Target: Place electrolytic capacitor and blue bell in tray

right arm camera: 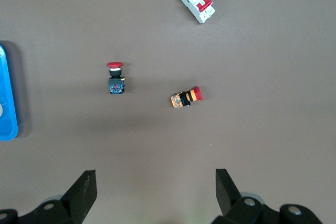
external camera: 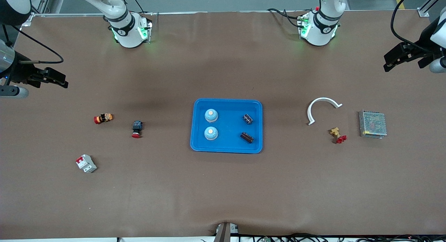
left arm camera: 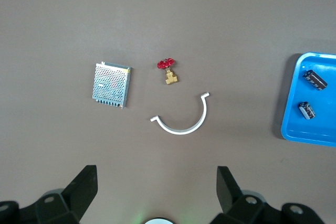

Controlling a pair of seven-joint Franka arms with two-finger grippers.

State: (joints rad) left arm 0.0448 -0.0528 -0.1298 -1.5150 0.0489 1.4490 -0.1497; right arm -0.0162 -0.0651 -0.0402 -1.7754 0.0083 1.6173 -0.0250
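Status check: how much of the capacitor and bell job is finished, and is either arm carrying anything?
It looks finished. Two blue bells and two electrolytic capacitors lie in the tray. Nothing is in hand: the left gripper and right gripper hover empty, jaws open, each over its own end of the table. No bell or capacitor shows outside the tray, so nothing seems left.
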